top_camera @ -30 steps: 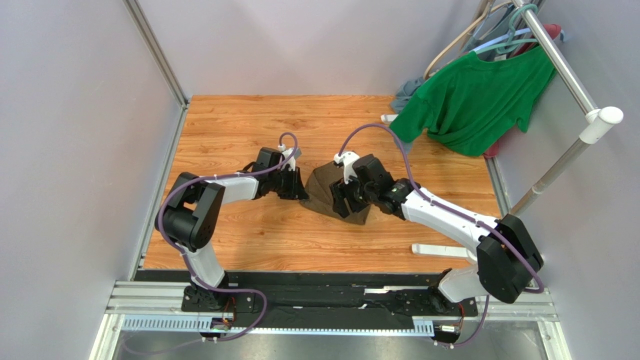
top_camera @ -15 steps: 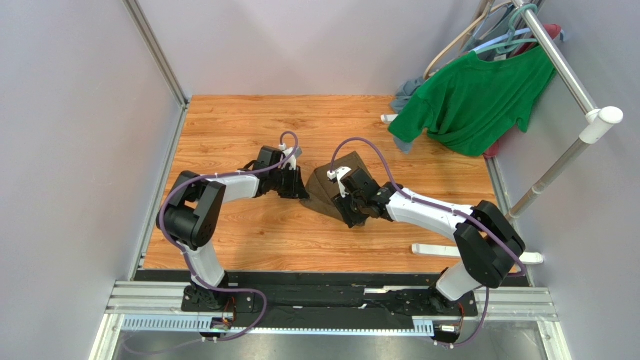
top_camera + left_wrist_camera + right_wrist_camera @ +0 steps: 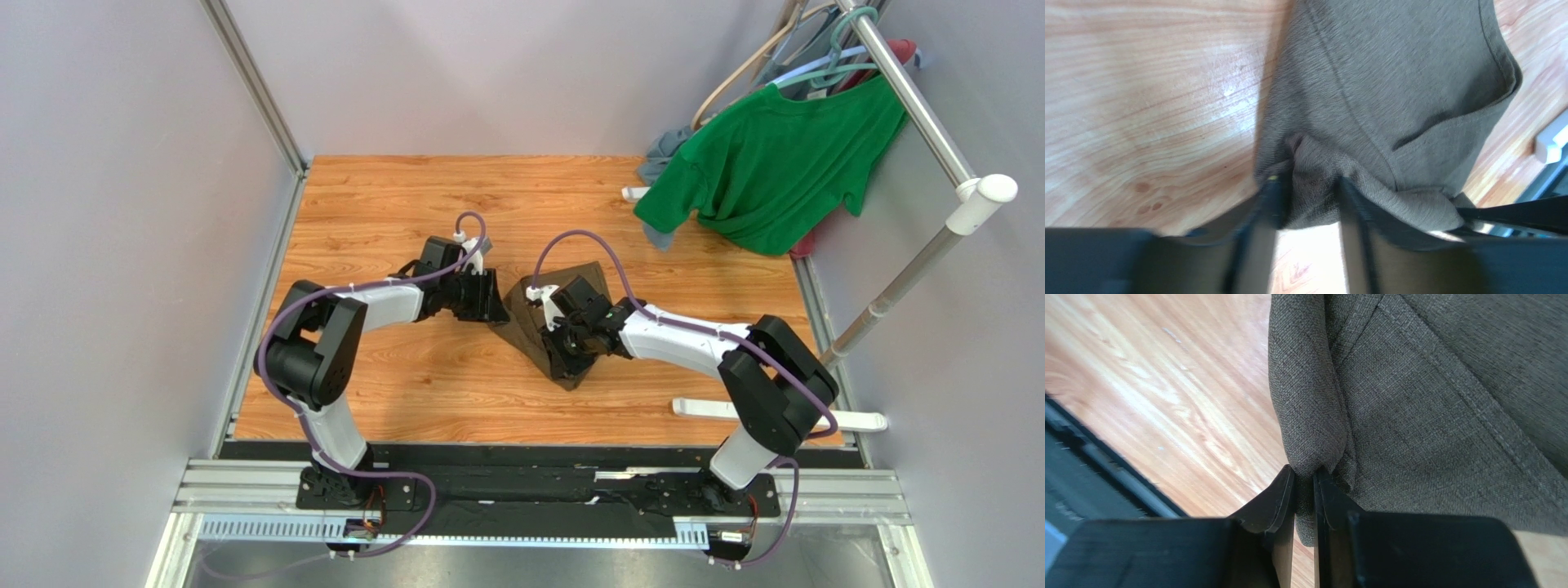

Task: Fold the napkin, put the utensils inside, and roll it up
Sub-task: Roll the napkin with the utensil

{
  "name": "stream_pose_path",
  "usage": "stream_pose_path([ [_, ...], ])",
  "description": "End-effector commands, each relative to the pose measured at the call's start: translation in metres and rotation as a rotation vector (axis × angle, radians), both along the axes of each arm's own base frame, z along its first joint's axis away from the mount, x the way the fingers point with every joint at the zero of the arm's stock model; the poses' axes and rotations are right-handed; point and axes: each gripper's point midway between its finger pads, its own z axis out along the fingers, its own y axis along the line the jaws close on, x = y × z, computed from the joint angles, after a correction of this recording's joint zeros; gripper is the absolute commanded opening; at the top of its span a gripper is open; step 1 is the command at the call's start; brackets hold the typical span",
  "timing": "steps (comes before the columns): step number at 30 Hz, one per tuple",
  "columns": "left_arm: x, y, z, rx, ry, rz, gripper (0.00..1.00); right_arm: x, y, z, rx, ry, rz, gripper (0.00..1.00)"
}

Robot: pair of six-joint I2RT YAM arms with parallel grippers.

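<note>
a: where does the napkin lie, and what room surrounds it?

b: the napkin (image 3: 521, 325) lies on the middle of the tabletop (image 3: 405, 208) as a narrow diamond, with one point toward the arm bases and one away from them. bare wood stands open to the napkin's left, beyond it and on its near side. far to its right a green t-shirt (image 3: 773, 159) hangs from a rail (image 3: 920, 98) and overhangs the tabletop's corner. to its near right a white bar (image 3: 705, 408) lies on the wood, well apart from the cloth.

a: what differs from a second ago?

b: the cloth was then a broader, squatter heap; it is now drawn out toward the bases. the right gripper (image 3: 1303, 473) has shifted from the napkin's right part toward its near point, and the right arm's elbow has swung in closer to the napkin. the left arm is almost where it was.

a: pose and gripper state?

b: the left arm reaches in low from the napkin's left, with the left gripper (image 3: 1309, 187) at the left corner. its fingers (image 3: 1269, 205) stand apart around a bunched tuft of cloth, so the jaws are parted, not clamped. the right arm stretches low from the napkin's right. its fingers (image 3: 1284, 496) nearly meet, pinching a rounded fold at the napkin's edge.
</note>
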Motion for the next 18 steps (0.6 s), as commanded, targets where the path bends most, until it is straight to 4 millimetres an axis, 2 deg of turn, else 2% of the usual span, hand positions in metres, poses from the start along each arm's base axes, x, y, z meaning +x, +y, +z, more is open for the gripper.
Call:
stream_pose_path([
  [1,0.003,0.018,0.012,0.075,-0.028,0.062,0.57,-0.018,0.014,-0.009,0.115,0.171,-0.006,0.06],
  [2,0.005,0.02,0.021,0.074,-0.049,0.072,0.62,-0.017,0.014,-0.009,0.127,0.184,-0.014,0.05],
  [5,0.01,0.03,0.035,0.077,-0.083,0.113,0.65,-0.019,0.016,-0.01,0.188,0.234,-0.016,0.03],
  [8,0.011,0.038,0.041,0.073,-0.115,0.154,0.66,-0.02,0.015,-0.014,0.241,0.285,-0.048,0.01],
  [10,0.007,0.042,0.035,0.069,-0.109,0.167,0.67,-0.023,0.013,-0.017,0.265,0.309,-0.063,0.0],
  [11,0.009,0.04,0.037,0.05,-0.123,0.166,0.67,-0.022,0.011,-0.02,0.266,0.32,-0.075,0.0],
  [12,0.003,0.04,0.031,0.043,-0.102,0.16,0.67,-0.021,0.01,-0.022,0.269,0.326,-0.082,0.0],
  [18,0.007,0.013,0.04,-0.123,-0.119,0.11,0.7,-0.021,0.004,-0.036,0.286,0.399,-0.137,0.0],
])
